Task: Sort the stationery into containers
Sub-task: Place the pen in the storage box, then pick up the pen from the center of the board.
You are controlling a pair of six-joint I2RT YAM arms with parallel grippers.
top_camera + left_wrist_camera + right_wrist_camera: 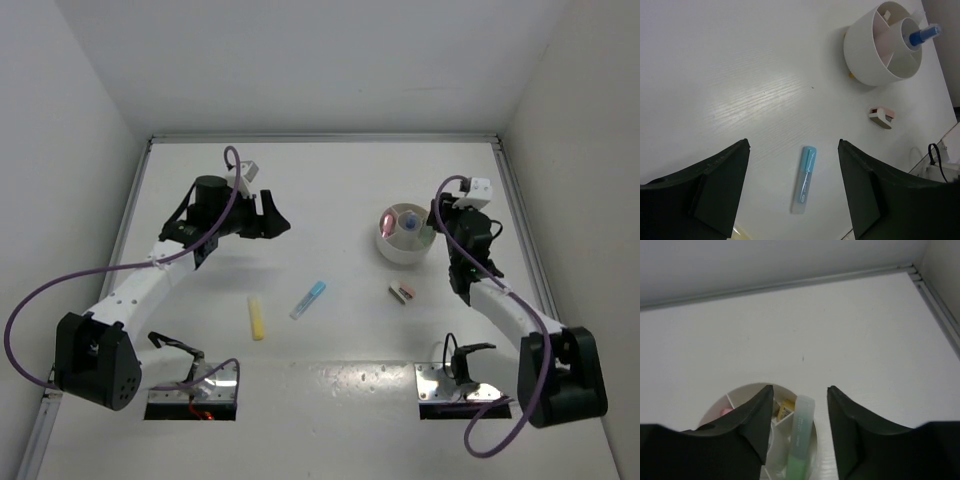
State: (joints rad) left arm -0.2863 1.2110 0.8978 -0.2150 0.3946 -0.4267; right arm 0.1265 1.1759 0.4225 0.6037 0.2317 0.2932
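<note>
On the surface (330,190), the dish (399,256) sits right of centre in the top view. The right tool (800,388) is open above it, with a green stick (801,440) standing in the dish between its jaws. The left tool (792,147), upper left, gapes empty. A yellow stick (257,317) and a blue stick (309,299) lie lower centre, and small blocks (401,293) lie just below the dish.

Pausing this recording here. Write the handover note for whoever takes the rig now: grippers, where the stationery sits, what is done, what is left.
Left gripper: open, empty, hovering above the blue stick.
Right gripper: open over the white dish; the green stick sits between its jaws, ungripped, lower end in the dish.
Done: blue-capped bottle and green stick in the dish.
Left on the table: blue stick, yellow stick, small blocks near the dish.
</note>
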